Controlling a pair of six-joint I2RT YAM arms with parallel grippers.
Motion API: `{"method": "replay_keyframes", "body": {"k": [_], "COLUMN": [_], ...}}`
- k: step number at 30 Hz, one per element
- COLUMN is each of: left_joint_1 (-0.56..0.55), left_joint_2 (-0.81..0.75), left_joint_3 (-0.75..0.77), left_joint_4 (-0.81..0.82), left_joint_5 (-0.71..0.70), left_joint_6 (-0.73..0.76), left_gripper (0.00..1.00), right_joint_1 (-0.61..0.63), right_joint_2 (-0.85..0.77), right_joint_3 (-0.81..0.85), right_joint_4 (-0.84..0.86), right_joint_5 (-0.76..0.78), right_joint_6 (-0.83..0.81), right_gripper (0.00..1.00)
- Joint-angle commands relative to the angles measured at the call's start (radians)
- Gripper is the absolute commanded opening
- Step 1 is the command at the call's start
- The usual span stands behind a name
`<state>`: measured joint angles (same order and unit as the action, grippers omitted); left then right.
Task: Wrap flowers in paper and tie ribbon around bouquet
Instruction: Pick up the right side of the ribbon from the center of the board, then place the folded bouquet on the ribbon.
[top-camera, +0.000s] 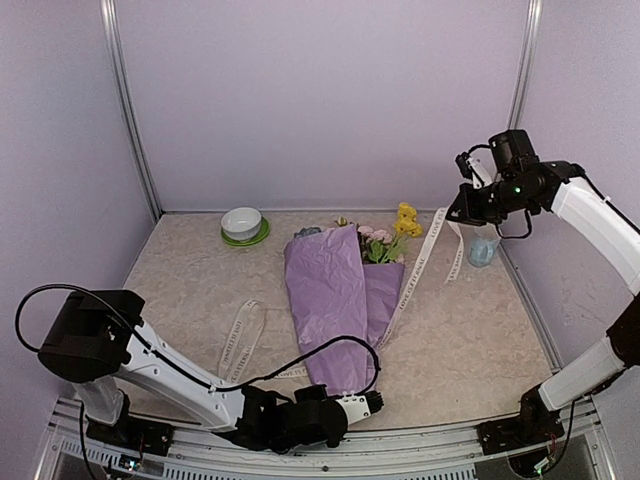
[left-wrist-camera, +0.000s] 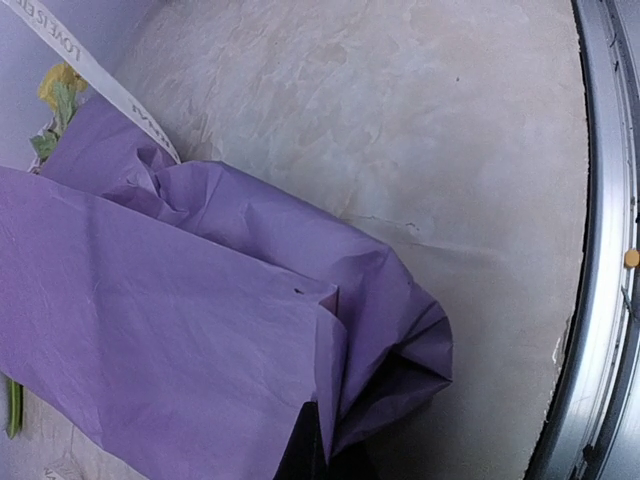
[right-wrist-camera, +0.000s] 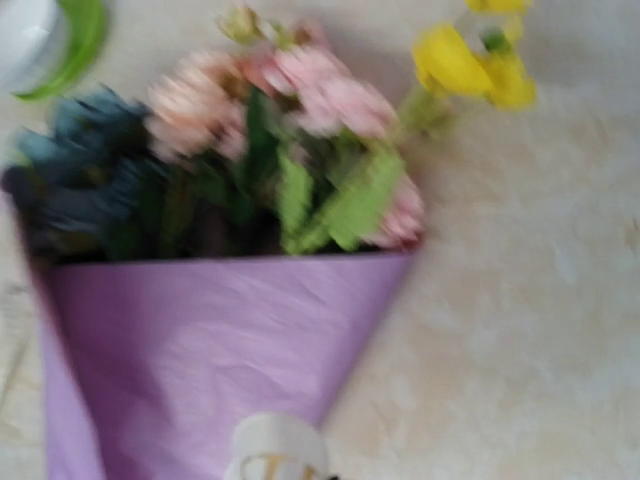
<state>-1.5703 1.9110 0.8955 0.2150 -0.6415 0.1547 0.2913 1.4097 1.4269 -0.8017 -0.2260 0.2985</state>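
Closest to the overhead camera, at 6 o'clock by the near edge of the tabletop (top-camera: 470, 340), the left fingers (top-camera: 374, 403) sit at the narrow end of the bouquet (top-camera: 335, 310). Only the left wrist view shows their state: clenched on a folded lower edge of the paper (left-wrist-camera: 180, 330), whose creases run down to the dark fingertip. That view also shows the sheet as thin, lilac-purple and crumpled at the tip, with a green stem (left-wrist-camera: 14, 405) poking out beneath it at 8 o'clock. At 9 o'clock from the bouquet a loop of the ribbon (top-camera: 232, 350) lies flat, cream with dark lettering. At 11 o'clock a white bowl (top-camera: 242, 220) stands on a green plate (top-camera: 250, 240). The bouquet lies at the centre of the tabletop, a cone with its wide end toward 12 o'clock and the flowers (top-camera: 385, 240) spilling toward 1 o'clock. The right wrist view, though blurred, shows what the overhead one barely does: blue blooms left, pink in the middle, yellow at the right, green leaves between, above a straight paper rim. Another stretch of ribbon climbs from the bouquet's right side toward 2 o'clock to the right fingers (top-camera: 461, 212), which are closed on it in the air. Beneath them, at the tabletop's 2 o'clock edge, stands a pale blue cup (top-camera: 483, 250).
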Motion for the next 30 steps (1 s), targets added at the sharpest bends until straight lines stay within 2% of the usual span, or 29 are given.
{"method": "replay_keyframes", "body": {"k": [1, 6, 14, 16, 18, 25, 27, 30], "left_joint_1": [0.004, 0.007, 0.016, 0.016, 0.016, 0.015, 0.016, 0.016], "left_joint_2": [0.019, 0.021, 0.038, 0.044, 0.047, 0.052, 0.052, 0.055], "left_joint_3": [0.035, 0.038, 0.051, 0.059, 0.064, 0.080, 0.080, 0.078], "left_joint_4": [0.002, -0.005, -0.009, -0.013, -0.018, -0.038, -0.041, -0.045], "left_joint_5": [0.029, 0.040, 0.056, 0.062, 0.066, 0.070, 0.072, 0.076], "left_joint_6": [0.001, -0.002, -0.003, -0.002, -0.003, -0.010, -0.013, -0.014], "left_gripper": [0.00, 0.00, 0.00, 0.00, 0.00, 0.00, 0.00, 0.00], "right_joint_1": [-0.001, 0.034, 0.327, 0.355, 0.386, 0.522, 0.529, 0.534], "right_joint_2": [0.024, 0.052, 0.114, 0.174, 0.246, 0.607, 0.666, 0.712], "right_joint_3": [0.151, 0.321, 0.231, 0.200, 0.210, 0.476, 0.525, 0.569], "right_joint_4": [-0.048, -0.074, 0.143, 0.232, 0.272, 0.162, 0.135, 0.107], "right_joint_5": [-0.067, -0.108, -0.357, -0.448, -0.443, -0.363, -0.324, -0.280], "right_joint_6": [-0.031, -0.030, -0.083, -0.043, -0.027, -0.085, -0.088, -0.097], "right_gripper": [0.00, 0.00, 0.00, 0.00, 0.00, 0.00, 0.05, 0.24]}}
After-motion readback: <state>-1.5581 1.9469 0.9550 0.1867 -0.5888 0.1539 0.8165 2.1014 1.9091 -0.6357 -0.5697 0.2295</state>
